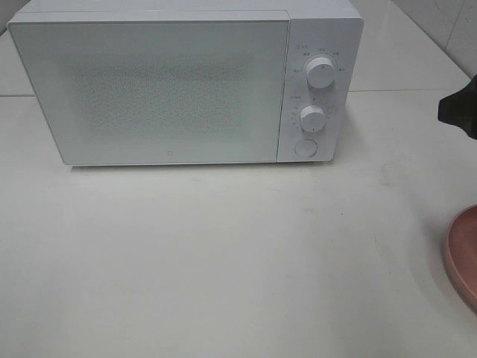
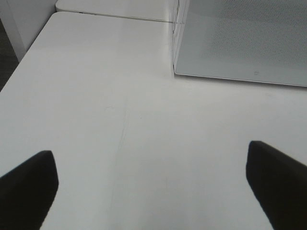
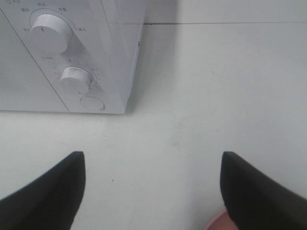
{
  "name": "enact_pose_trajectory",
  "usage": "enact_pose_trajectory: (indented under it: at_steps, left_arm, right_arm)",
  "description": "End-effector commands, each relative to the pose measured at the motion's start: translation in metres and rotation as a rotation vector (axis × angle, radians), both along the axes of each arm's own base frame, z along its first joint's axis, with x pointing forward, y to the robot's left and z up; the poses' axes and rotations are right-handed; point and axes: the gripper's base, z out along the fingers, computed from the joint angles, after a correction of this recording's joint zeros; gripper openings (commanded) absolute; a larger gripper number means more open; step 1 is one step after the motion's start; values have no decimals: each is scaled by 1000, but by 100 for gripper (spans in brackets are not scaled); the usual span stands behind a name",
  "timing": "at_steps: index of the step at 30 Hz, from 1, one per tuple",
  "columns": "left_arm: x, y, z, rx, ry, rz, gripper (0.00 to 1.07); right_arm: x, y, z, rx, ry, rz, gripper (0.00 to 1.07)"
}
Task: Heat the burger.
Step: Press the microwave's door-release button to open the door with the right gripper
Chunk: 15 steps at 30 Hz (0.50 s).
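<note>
OK, status: the microwave sits at the back of the tabletop with its door shut flush and the control panel facing us: upper knob, lower knob, round button underneath. With the door shut, we judge nothing is loaded and opening it comes first. The left pincer is spread as wide as it goes, with nothing between its fingers, hanging over bare tabletop near the microwave's front left corner; we read that as a parked pose, clear of the door. The right pincer is also well open and empty, aimed at the panel side with the button ahead of it, plausibly lined up to press what we take for the door release, though we can't confirm what the button does. The burger shows in no view. The pink plate is cut off by the right edge of the high view and is only a sliver in the right wrist view, close by one finger. Our guess is the burger sits on the plate's out-of-frame part, but that is unverified. The door's dotted screen hides the cavity, so we can't rule out anything inside. Panel markings are too small to read. The dark shape at the high view's right edge is probably part of the right arm; that view shows no fingertips.
</note>
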Motion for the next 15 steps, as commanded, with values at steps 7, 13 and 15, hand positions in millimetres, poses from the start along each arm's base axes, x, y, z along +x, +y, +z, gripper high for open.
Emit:
enact_pose_trajectory:
  at_steps: [7, 13, 15]
  left_arm:
    - [-3, 0, 0, 5, -32, -2, 100]
    - [-3, 0, 0, 5, -32, -2, 100]
    - [-3, 0, 0, 5, -32, -2, 100]
  right_arm:
    - [27, 2, -19, 1, -37, -6, 75]
    - [28, 2, -41, 4, -139, -3, 75]
    - [27, 2, -45, 0, -152, 0, 75]
